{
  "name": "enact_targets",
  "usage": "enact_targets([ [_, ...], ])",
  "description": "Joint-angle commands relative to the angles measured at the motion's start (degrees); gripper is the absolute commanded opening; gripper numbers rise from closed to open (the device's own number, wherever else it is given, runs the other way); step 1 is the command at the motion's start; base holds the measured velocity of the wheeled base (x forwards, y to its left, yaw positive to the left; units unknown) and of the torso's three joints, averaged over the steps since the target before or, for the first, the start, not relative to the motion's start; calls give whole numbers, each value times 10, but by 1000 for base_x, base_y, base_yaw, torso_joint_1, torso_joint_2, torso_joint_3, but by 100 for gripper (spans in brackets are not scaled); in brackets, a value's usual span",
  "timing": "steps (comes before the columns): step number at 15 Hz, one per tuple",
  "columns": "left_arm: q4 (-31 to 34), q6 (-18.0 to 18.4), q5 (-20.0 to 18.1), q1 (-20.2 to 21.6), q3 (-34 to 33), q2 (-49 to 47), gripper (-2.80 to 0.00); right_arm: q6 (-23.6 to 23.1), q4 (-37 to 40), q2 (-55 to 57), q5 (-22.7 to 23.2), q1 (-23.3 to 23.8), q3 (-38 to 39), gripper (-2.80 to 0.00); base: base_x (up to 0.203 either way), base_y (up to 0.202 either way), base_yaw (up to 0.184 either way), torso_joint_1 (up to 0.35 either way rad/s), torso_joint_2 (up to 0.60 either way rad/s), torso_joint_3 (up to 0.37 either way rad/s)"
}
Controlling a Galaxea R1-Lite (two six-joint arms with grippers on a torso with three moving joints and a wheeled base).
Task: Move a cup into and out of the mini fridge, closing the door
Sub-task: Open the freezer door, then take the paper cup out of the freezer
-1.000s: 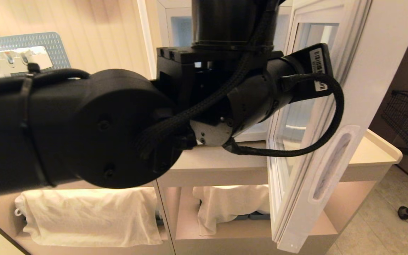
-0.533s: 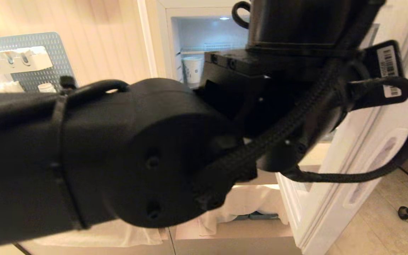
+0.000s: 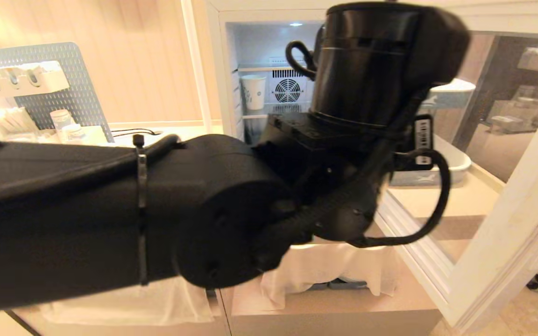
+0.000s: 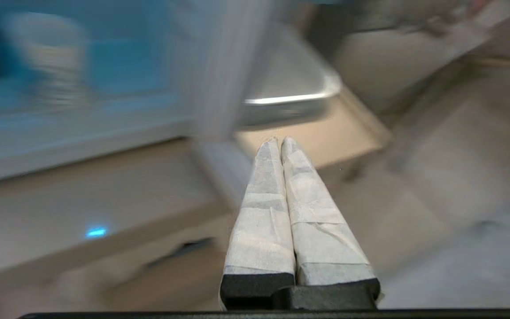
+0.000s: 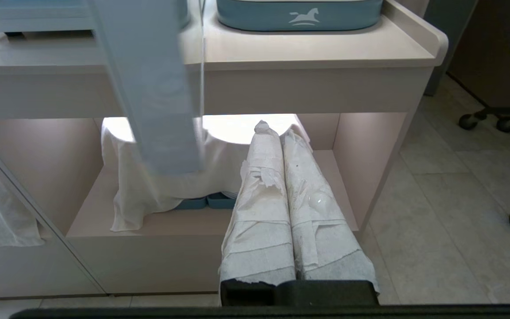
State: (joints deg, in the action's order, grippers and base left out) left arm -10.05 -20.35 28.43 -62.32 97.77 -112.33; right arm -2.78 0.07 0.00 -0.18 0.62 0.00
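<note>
Left pincer (image 4: 280, 144) and right pincer (image 5: 273, 130) both closed, empty.

The head view looks forward and down into the open mini fridge (image 3: 269, 84) past the close left arm, while both wrist views face the same surface (image 5: 317, 48) and blue tub (image 5: 299, 15).

Beige counter (image 3: 456, 198), two levels, on tiled floor (image 5: 450, 212). Top surface: fridge (image 3: 231, 70) standing near the middle; blue basin (image 5: 299, 15) by the right end with its raised rim; pegboard (image 3: 45, 84) with a white rack and small jars (image 3: 66, 126) toward the left end. Lower shelf, split into compartments by a divider: white cloth (image 5: 166, 190) draped over blue items in the right compartment; second white cloth (image 3: 119, 303) in the left one.
</note>
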Motion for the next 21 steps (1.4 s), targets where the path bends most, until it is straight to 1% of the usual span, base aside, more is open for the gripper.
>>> enact_targets([
  [1, 0, 12, 3, 32, -41, 45, -280, 0, 0, 1, 0, 0, 11, -280, 0, 0, 0, 0, 0, 0],
  [3, 13, 20, 1, 89, -82, 95, -280, 0, 0, 1, 0, 1, 11, -280, 0, 0, 0, 0, 0, 0],
  [5, 60, 20, -13, 146, -119, 151, -280, 0, 0, 1, 0, 0, 11, -280, 0, 0, 0, 0, 0, 0],
  [7, 111, 18, -58, 203, -164, 209, -280, 0, 0, 1, 0, 0, 11, -280, 0, 0, 0, 0, 0, 0],
  [8, 123, 17, -83, 231, -192, 239, -280, 0, 0, 1, 0, 1, 11, -280, 0, 0, 0, 0, 0, 0],
  [9, 131, 17, -113, 264, -212, 266, -280, 0, 0, 1, 0, 0, 11, -280, 0, 0, 0, 0, 0, 0],
  [12, 164, 19, -242, 387, -262, 351, -280, 0, 0, 1, 0, 0, 11, -280, 0, 0, 0, 0, 0, 0],
  [14, 189, 23, -326, 467, -310, 424, -280, 0, 0, 1, 0, 0, 11, -280, 0, 0, 0, 0, 0, 0],
  [15, 198, 33, -365, 508, -345, 458, -280, 0, 0, 1, 0, 0, 11, -280, 0, 0, 0, 0, 0, 0],
  [16, 204, 52, -391, 541, -385, 493, -280, 0, 0, 1, 0, 1, 11, -280, 0, 0, 0, 0, 0, 0],
  [17, 208, 75, -407, 565, -431, 534, -280, 0, 0, 1, 0, 0, 11, -280, 0, 0, 0, 0, 0, 0],
  [19, 212, 120, -420, 598, -533, 621, -280, 0, 0, 1, 0, 0, 11, -280, 0, 0, 0, 0, 0, 0],
  [21, 222, 151, -420, 622, -620, 719, -280, 0, 0, 1, 0, 0, 11, -280, 0, 0, 0, 0, 0, 0],
])
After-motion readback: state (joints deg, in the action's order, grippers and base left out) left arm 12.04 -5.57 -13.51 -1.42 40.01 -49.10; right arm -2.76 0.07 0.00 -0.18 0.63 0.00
